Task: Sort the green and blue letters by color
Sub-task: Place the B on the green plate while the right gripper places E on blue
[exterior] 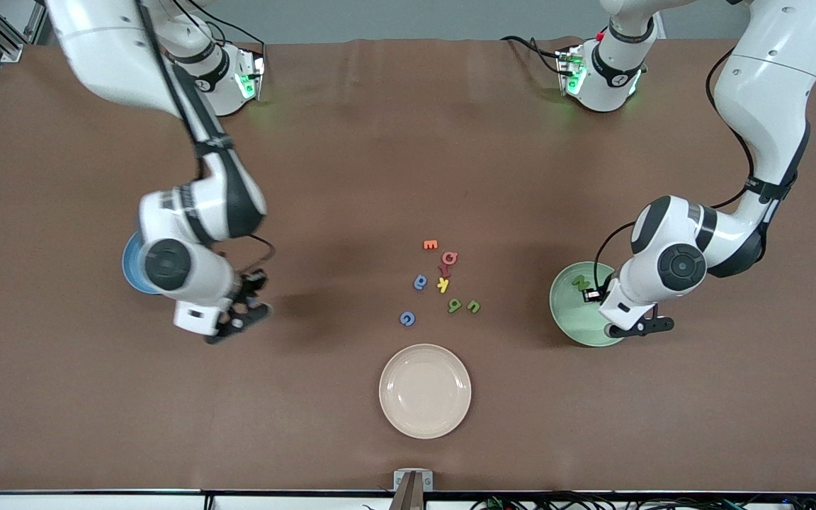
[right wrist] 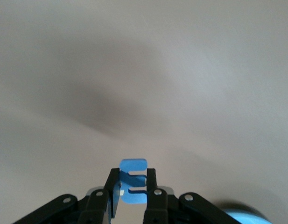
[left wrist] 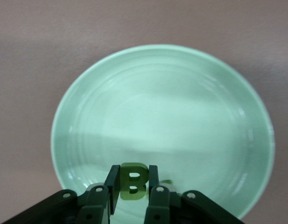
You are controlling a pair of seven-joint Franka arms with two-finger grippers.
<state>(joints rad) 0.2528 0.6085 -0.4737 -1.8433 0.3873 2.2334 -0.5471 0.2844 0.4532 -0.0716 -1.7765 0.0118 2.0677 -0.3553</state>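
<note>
I saw the left end effector (left wrist: 133, 186) over the green plate (exterior: 565, 312), pinching a green B (left wrist: 132, 181) upright between its fingers. A green N (exterior: 580, 282) lay on that plate. The right end effector (right wrist: 133, 189) hung over bare surface (exterior: 351, 156) beside the blue plate (exterior: 130, 265), clamped on a blue m (right wrist: 133, 181). Loose mid-surface: blue a (exterior: 420, 282), blue G (exterior: 407, 319), green 6-shape (exterior: 455, 305), green u (exterior: 474, 307). All small flat foam pieces, near the empty cream plate (exterior: 425, 390).
</note>
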